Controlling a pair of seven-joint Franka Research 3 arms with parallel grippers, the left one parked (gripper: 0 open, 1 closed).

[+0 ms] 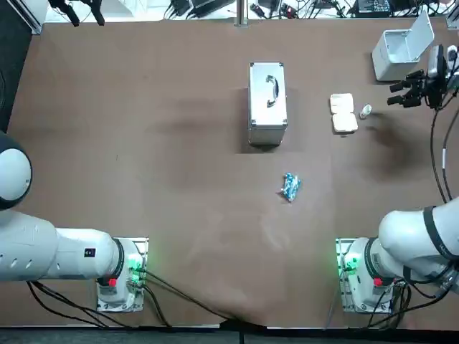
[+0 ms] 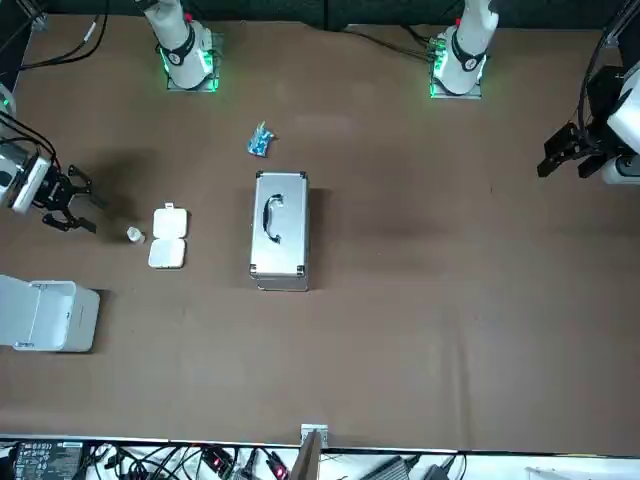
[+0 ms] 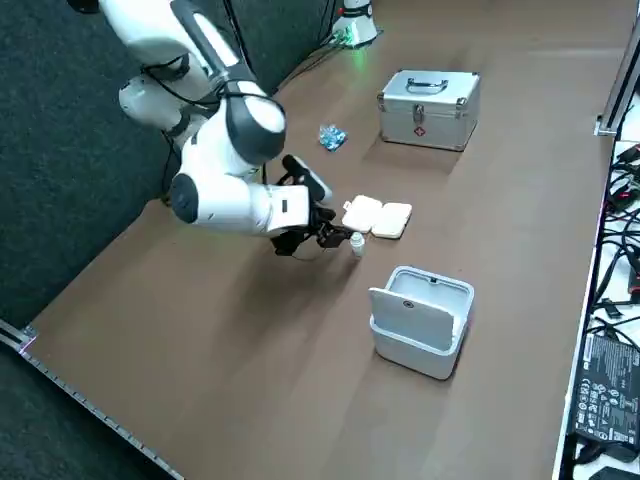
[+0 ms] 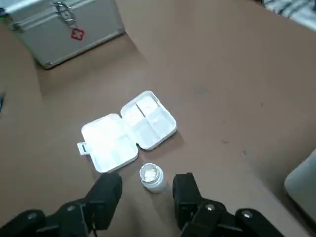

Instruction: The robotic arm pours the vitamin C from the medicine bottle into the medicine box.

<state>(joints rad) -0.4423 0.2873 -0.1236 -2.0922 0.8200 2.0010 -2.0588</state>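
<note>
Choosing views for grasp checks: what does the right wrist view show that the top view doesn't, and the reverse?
Wrist only: the dividers inside the pill box, the top of the bottle close up, the red cross on the metal case. Top only: the blue packet, the whole white bin with its lid up, the arm bases. Both: the open pill box, the bottle beside it, the case, and the right hand, open, close to the bottle.

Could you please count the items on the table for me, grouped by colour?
White: 3 (pill box, bottle, bin)
Silver: 1 (case)
Blue: 1 (packet)
Total: 5
The open right gripper hovers near the bottle.
</note>
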